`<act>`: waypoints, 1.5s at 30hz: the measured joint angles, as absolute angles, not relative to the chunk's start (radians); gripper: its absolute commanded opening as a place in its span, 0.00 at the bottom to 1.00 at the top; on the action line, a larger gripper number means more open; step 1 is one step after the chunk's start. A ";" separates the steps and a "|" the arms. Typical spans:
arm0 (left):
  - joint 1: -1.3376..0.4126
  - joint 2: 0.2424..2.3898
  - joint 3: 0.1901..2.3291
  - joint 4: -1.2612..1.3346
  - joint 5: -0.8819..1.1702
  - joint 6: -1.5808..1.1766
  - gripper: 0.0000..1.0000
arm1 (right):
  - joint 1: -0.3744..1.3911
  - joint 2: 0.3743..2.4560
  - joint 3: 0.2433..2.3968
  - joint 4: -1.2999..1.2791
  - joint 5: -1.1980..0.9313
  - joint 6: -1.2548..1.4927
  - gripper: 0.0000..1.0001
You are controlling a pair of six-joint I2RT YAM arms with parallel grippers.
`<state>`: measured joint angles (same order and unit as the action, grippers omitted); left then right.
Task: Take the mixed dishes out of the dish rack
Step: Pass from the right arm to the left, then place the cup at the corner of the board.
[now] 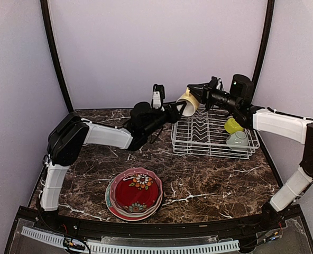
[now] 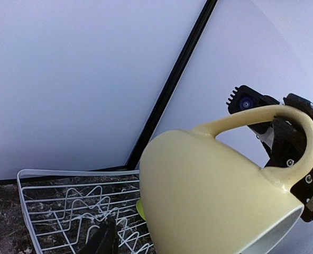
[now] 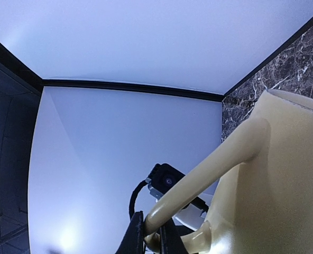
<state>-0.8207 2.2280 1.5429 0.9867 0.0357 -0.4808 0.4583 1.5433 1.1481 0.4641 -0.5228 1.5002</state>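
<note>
So, I am checking how far along I am: the plates (image 1: 135, 193) are lying in a stack on the table (image 1: 214, 180), out of the dish rack (image 1: 199, 138). My right gripper (image 3: 155, 238) is pinching the handle of the pale yellow mug (image 1: 187, 103) and holding it up over the rack's far left corner. My left gripper (image 1: 175, 110) has its fingers on either side of the mug's rim, but I cannot tell if it is gripping anything. The lime-green bowl (image 1: 233, 125) and the pale blue cup (image 1: 237, 140) are sitting in the rack, waiting. I am seeing no words or labels anywhere.

Mug (image 1: 189, 101): pale yellow.
Dish rack (image 1: 199, 133): white wire.
Bowl (image 1: 233, 125): lime green.
Cup (image 1: 238, 140): pale blue-green.
Top plate (image 1: 137, 193): red, floral.
Bench (image 1: 209, 180): brown marble, white veins.
</note>
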 measured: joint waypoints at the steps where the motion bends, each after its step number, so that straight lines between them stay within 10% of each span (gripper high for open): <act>1: -0.823 2.232 1.550 0.986 0.035 -0.481 0.34 | 0.458 1.542 1.143 0.472 -0.522 1.502 0.00; 5: -0.831 2.240 1.557 0.987 0.031 -0.477 0.05 | 0.459 1.526 1.110 0.480 -0.519 1.509 0.00; 13: -0.852 2.240 1.554 0.961 -0.023 -0.438 0.01 | 0.476 1.475 1.058 0.475 -0.517 1.478 0.09; 25: -0.842 2.157 1.527 0.662 -0.048 -0.431 0.01 | 0.477 1.374 1.069 0.268 -0.541 1.155 0.98; 45: -0.583 1.560 1.324 0.010 0.047 -0.388 0.01 | 0.445 1.215 1.107 -0.235 -0.325 0.546 0.99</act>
